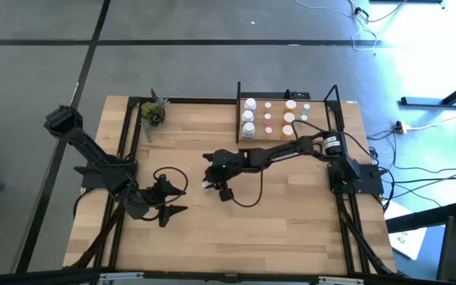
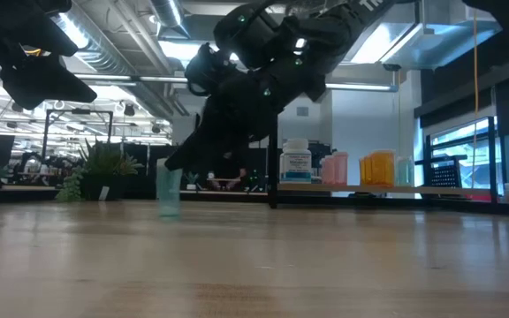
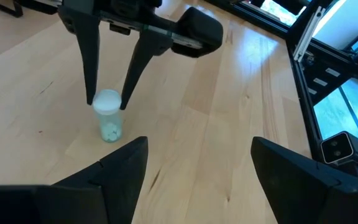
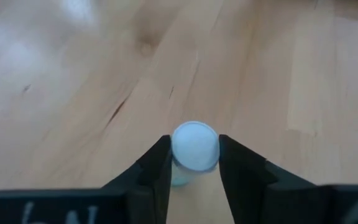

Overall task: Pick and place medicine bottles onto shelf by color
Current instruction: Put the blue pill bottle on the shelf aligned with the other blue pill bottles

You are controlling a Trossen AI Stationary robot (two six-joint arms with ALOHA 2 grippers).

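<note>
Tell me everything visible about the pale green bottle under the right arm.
The pale green bottle is a small translucent cylinder with a white round cap, pale pills showing near its bottom. It stands upright on the bare wooden tabletop, away from the shelf. The right end effector straddles its cap from above, fingers against either side; it is not lifted.

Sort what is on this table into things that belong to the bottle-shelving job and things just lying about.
Job:
- pale green pill bottle with white cap, between the right gripper fingers
- white, orange and pinkish bottles on the light wooden shelf

Lying about:
- small green potted plant
- waiting left gripper
</note>
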